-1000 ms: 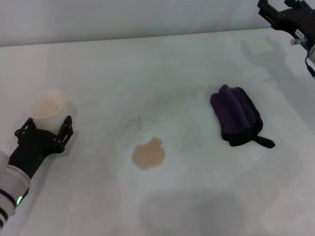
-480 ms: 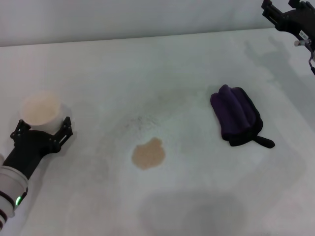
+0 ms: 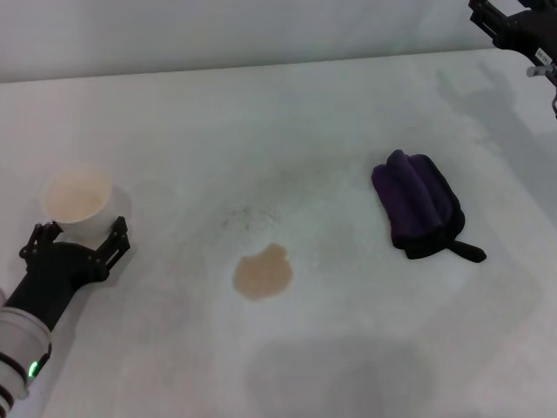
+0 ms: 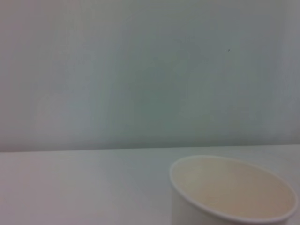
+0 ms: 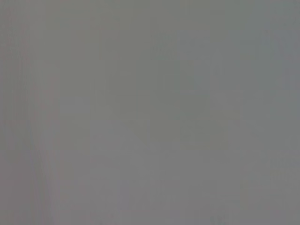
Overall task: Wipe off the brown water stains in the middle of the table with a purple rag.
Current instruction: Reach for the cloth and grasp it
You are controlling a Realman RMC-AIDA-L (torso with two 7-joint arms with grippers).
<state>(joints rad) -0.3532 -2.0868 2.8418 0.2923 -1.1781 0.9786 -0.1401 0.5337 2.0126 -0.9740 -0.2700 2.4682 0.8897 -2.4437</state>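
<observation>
The brown water stain (image 3: pixel 263 272) lies in the middle of the white table (image 3: pixel 348 357). The purple rag (image 3: pixel 418 203) lies bundled to its right, its black strap (image 3: pixel 466 252) pointing to the near right. Neither gripper touches it. My left gripper (image 3: pixel 76 235) is at the near left, open, with a paper cup (image 3: pixel 77 197) standing just beyond its fingertips. The cup also shows in the left wrist view (image 4: pixel 234 197). My right gripper (image 3: pixel 515 22) is high at the far right corner, far from the rag. The right wrist view shows only plain grey.
A faint grey speckled smudge (image 3: pixel 252 215) lies just beyond the stain. The table's far edge meets a pale wall (image 3: pixel 261 35).
My left arm has stayed nearly in place while its gripper opened wider, and the cup now stands beyond its fingertips. My right gripper has moved a little farther toward the top right corner.
</observation>
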